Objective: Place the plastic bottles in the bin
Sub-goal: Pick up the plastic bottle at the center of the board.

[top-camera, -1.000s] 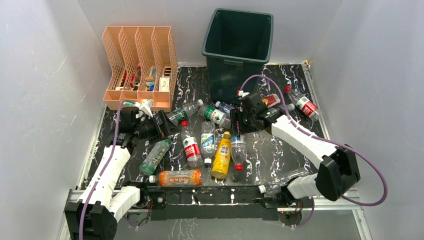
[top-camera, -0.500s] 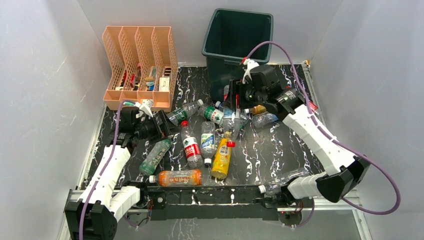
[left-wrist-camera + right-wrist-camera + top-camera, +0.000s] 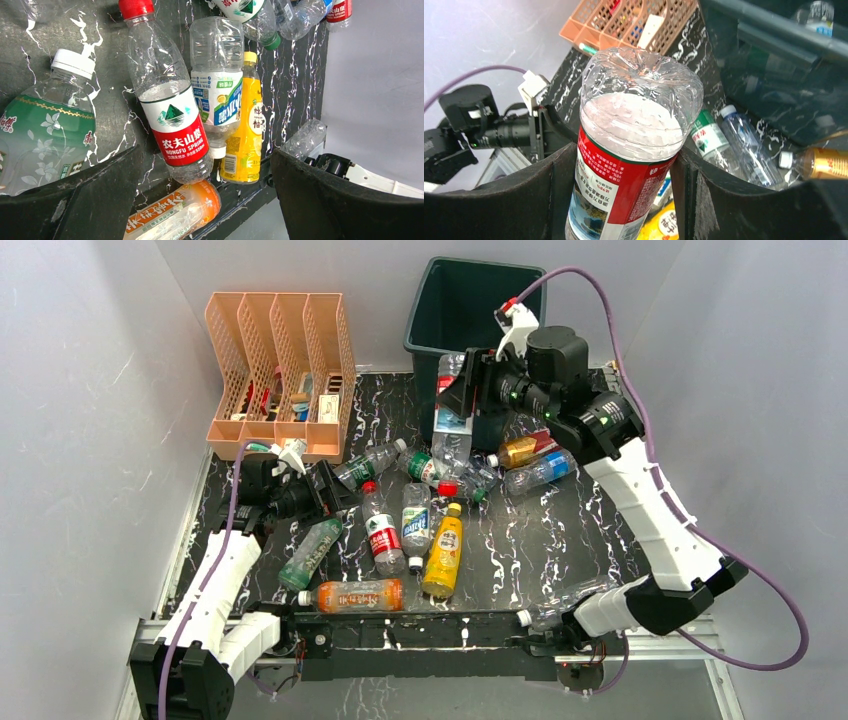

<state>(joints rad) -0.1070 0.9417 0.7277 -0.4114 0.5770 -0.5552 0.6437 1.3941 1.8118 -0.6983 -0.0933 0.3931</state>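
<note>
My right gripper (image 3: pixel 468 392) is shut on a clear, red-labelled plastic bottle (image 3: pixel 451 430). The bottle hangs cap-down in front of the near wall of the dark green bin (image 3: pixel 482 310), just below its rim. In the right wrist view the bottle (image 3: pixel 634 145) sits between both fingers of that gripper (image 3: pixel 624 190), with the bin (image 3: pixel 774 45) at the upper right. My left gripper (image 3: pixel 334 490) is open and empty, low over the table. In its wrist view the gripper (image 3: pixel 205 195) frames a red-labelled bottle (image 3: pixel 167 105), a white-and-blue-labelled bottle (image 3: pixel 217 85), a yellow bottle (image 3: pixel 244 130) and an orange bottle (image 3: pixel 172 215).
Other bottles lie on the black marbled table: a green one (image 3: pixel 312 552), a clear one (image 3: pixel 372 462), a green-labelled one (image 3: pixel 430 468), an amber one (image 3: pixel 525 448), a blue-labelled one (image 3: pixel 540 470) and a clear one at the front rail (image 3: pixel 565 602). A peach file organizer (image 3: pixel 280 370) stands back left.
My right arm has lifted the red-labelled bottle off the table and carried it up and back to the bin's front. The left arm has not moved.
</note>
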